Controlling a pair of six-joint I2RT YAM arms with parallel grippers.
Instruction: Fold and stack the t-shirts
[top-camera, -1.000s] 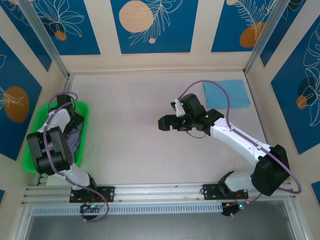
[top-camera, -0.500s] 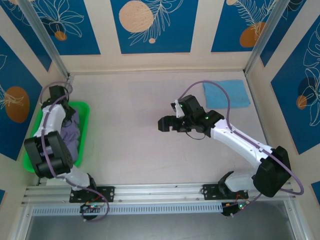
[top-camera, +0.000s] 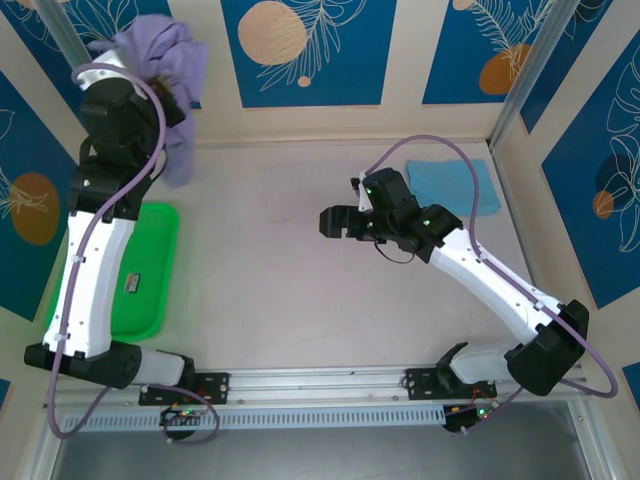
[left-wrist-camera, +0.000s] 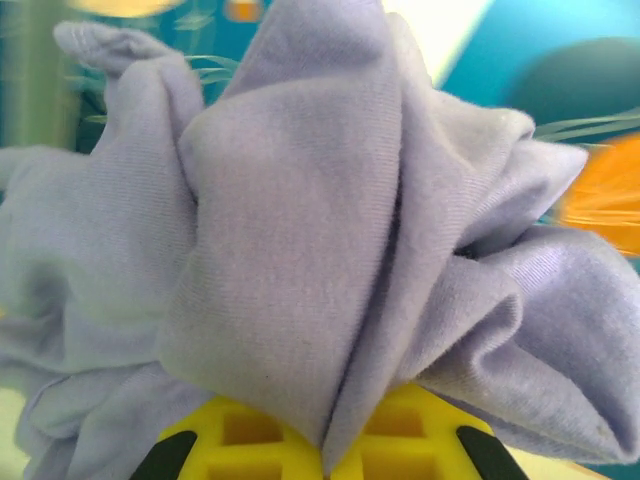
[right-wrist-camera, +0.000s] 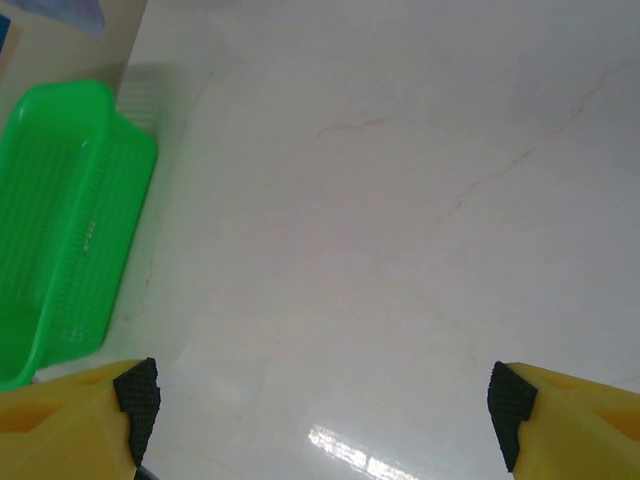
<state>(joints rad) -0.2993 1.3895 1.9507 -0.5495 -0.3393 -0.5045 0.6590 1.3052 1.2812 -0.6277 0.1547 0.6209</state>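
Two tees in play. Crumpled lavender-purple cloth t-shirt (top-camera: 165, 50) hangs bunched from left gripper (left-wrist-camera: 320, 445), jaws pinched shut on it, held high near far-left wall, apart from bright green plastic tray (top-camera: 165, 250). Folded sky-blue t-shirt (top-camera: 453, 188) lies at far right corner of table (top-camera: 260, 300). Over mid-table, right gripper (top-camera: 335, 222) hovers, jaws wide, empty. I judge step: bringing purple tee out for folding. Next: lay it on table, spread flat. No print readable on cloth.

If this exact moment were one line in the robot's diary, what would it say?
left gripper: shut on purple t-shirt, held high | right gripper: open, empty | blue t-shirt: folded, far right | green tray: left side
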